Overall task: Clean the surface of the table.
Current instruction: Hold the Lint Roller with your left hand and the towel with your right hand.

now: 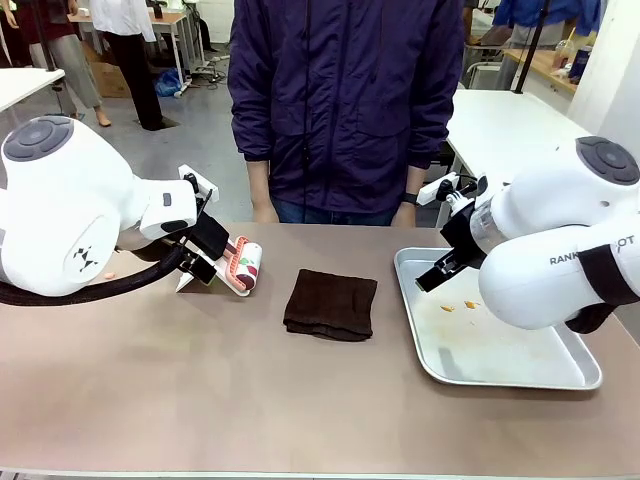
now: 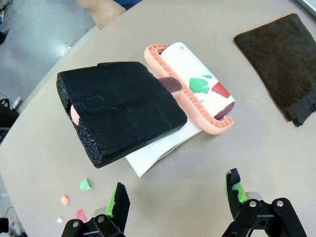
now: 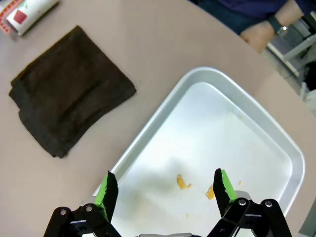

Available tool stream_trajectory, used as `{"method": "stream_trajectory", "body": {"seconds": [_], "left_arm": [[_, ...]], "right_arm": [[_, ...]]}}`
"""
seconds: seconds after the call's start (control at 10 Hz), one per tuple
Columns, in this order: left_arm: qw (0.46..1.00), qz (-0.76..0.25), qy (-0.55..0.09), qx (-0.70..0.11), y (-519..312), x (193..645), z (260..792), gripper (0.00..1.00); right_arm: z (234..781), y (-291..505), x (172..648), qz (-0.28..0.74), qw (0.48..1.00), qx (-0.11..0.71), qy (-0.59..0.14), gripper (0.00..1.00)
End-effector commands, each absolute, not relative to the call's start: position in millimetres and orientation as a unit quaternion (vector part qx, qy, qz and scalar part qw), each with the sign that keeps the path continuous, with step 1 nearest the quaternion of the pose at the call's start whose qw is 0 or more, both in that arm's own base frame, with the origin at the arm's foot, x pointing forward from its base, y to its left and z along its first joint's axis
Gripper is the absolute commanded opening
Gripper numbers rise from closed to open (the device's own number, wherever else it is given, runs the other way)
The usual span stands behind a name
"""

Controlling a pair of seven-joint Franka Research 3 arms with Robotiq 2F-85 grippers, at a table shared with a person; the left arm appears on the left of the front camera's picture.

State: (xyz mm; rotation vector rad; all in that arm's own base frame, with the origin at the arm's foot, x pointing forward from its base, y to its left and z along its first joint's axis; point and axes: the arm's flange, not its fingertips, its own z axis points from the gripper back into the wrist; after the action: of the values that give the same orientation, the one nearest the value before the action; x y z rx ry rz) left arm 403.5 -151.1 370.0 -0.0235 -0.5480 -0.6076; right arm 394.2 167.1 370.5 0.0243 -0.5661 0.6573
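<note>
The brownish table (image 1: pixel 200 400) ran across the whole near part of the scene, with a person standing at its far edge. On its right sat a metal tray (image 1: pixel 590 378) holding a few orange scraps (image 3: pixel 181 182). A folded dark brown cloth (image 1: pixel 331 304) lay in the middle. To the left lay a lint roller (image 2: pixel 197 86) on a white sheet, its handle wrapped in black foam (image 2: pixel 123 108) and green and red bits stuck to its roll.

The left gripper (image 2: pixel 176 185) hung just near of that handle with its jaws spread wide and nothing between them. The right gripper (image 3: pixel 165 178) was equally spread and empty, over the tray's left side.

Small coloured crumbs (image 2: pixel 85 184) lay on the table close to its left edge. The likely trouble lay there: a careless sweep could push them onto the floor. The soft foam might also squash and twist in a grip taken off-centre, tilting the roller so it skipped the crumbs
</note>
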Motion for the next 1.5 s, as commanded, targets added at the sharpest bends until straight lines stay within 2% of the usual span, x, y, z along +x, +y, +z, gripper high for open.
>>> {"method": "stream_trajectory", "body": {"seconds": [0.0,0.2,0.3,0.6,0.7,0.9,1.0,1.1,1.2,1.4], "left_arm": [[0.917,-0.296,-0.267,-0.011,-151,403,370,1.00],[0.917,-0.295,-0.266,-0.011,-151,403,370,1.00],[0.920,-0.315,-0.229,0.034,-149,401,381,1.00],[0.923,-0.329,-0.171,0.106,-147,401,433,1.00],[0.940,-0.265,-0.182,0.117,-149,398,454,1.00],[0.974,-0.165,-0.106,0.115,-157,401,502,1.00],[0.982,-0.148,-0.071,0.091,-163,412,520,1.00],[0.955,-0.231,-0.144,0.120,-144,392,487,1.00],[0.955,-0.231,-0.144,0.120,-144,392,487,1.00],[0.955,-0.231,-0.144,0.120,-144,392,487,1.00]], "right_arm": [[371,167,394,0.318,0.907,0.012,-0.274,1.00],[370,167,394,0.318,0.907,0.012,-0.274,1.00],[380,167,388,0.312,0.915,0.028,-0.254,1.00],[422,149,365,0.156,0.967,0.116,-0.166,1.00],[437,138,352,0.131,0.969,0.145,-0.153,1.00],[459,96,325,0.095,0.955,0.239,-0.147,1.00],[459,76,319,0.040,0.954,0.245,-0.170,1.00],[453,61,319,0.023,0.953,0.242,-0.182,1.00],[471,100,337,0.091,0.958,0.230,-0.142,1.00],[471,100,337,0.091,0.958,0.230,-0.142,1.00]]}}
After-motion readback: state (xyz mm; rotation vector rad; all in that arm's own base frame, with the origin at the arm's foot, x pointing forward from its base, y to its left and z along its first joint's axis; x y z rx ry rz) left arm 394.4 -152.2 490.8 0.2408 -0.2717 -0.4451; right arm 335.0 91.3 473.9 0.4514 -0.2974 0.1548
